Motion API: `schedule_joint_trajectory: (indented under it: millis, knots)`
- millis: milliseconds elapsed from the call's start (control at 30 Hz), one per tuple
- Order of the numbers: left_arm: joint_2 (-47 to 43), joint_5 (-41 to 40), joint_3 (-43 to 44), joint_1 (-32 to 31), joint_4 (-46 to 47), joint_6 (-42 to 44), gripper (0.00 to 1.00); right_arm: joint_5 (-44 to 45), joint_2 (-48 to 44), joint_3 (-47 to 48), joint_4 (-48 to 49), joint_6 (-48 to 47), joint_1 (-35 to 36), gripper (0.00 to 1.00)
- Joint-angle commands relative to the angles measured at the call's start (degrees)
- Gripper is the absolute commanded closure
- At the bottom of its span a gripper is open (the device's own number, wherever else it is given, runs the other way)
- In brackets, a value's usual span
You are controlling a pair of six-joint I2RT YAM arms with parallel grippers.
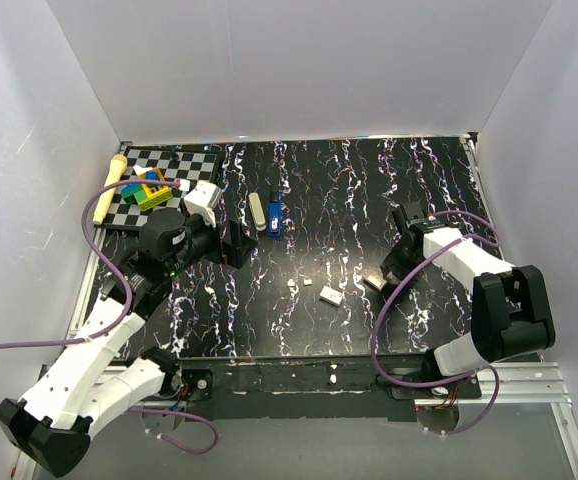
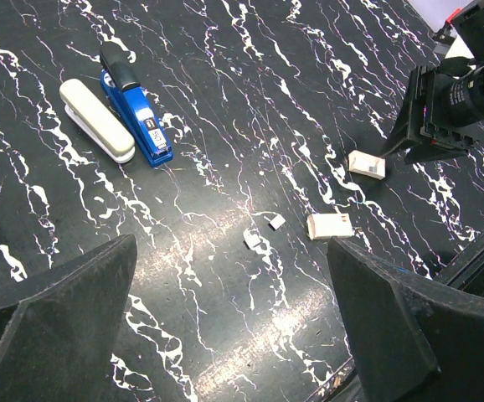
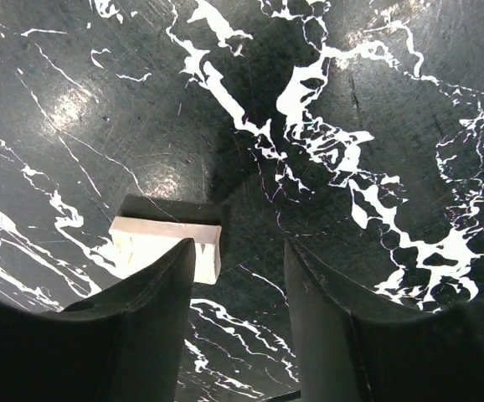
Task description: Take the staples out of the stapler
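Note:
The blue stapler (image 1: 275, 217) lies closed and flat on the black marbled table, towards the back; the left wrist view shows it too (image 2: 141, 117). My left gripper (image 1: 235, 244) is open and empty, left of the stapler and apart from it; its wide-spread jaws (image 2: 232, 280) hover over bare table. My right gripper (image 1: 382, 276) is open and empty, low over the table. A white staple block (image 3: 162, 243) lies just outside its left finger (image 3: 154, 310). That block also shows in the left wrist view (image 2: 366, 164). A second staple block (image 1: 331, 295) lies mid-table.
A cream oblong bar (image 1: 257, 211) lies right beside the stapler. Two tiny pale pieces (image 1: 299, 284) lie near the second block. A checkered board (image 1: 159, 185) with coloured blocks and a yellow stick (image 1: 115, 167) sits at the back left. White walls enclose the table.

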Motion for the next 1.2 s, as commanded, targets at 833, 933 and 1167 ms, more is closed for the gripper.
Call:
schedule_joint_trajectory:
  millis: [833, 933, 1167]
  knots:
    - [-0.48, 0.12, -0.42, -0.06, 0.84, 0.61, 0.02, -4.45, 6.52, 3.79, 4.11, 2.92, 0.77, 0.43]
    - [-0.39, 0.04, -0.42, -0.06, 0.76, 0.61, 0.02, -5.07, 6.96, 4.32, 3.23, 1.87, 1.74, 0.43]
    - [-0.39, 0.21, -0.33, -0.06, 0.76, 0.70, 0.02, -6.74, 7.48, 4.76, 3.75, 1.34, 4.64, 0.44]
